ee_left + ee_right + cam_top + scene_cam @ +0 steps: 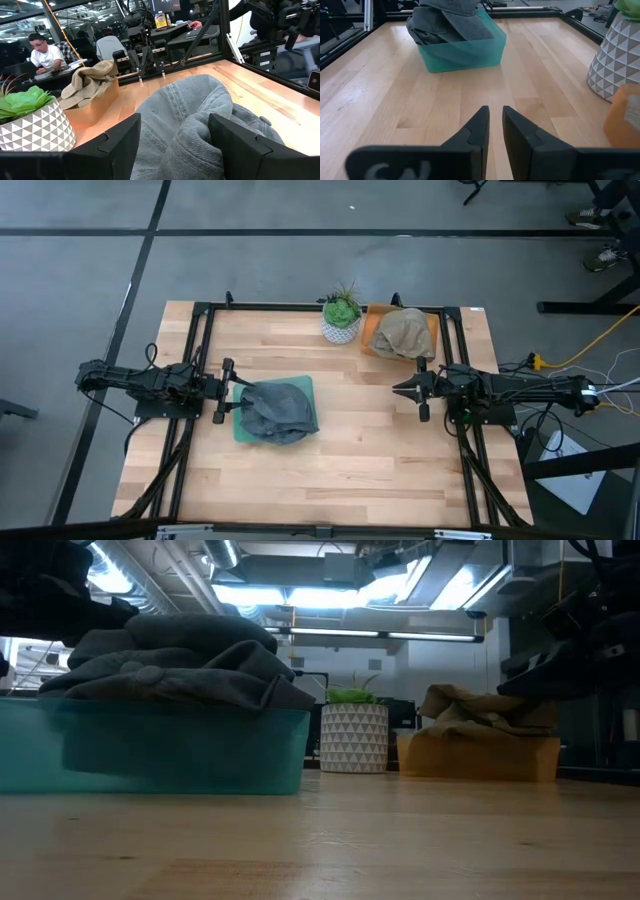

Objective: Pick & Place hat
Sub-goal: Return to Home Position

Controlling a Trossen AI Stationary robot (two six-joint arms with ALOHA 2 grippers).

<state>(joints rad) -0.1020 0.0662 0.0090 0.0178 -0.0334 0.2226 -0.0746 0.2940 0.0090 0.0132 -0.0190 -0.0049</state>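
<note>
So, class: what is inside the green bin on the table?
Blue-grey caps fill the green bin, heaped above its rim and overhanging one edge. Their number, and the bin's floor beneath them, are hidden.

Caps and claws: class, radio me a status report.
Left claw open at green bin; right claw shut, empty. Blue caps in green bin, brown cap in orange bin. Plant beside orange bin, clear of claws.
</note>
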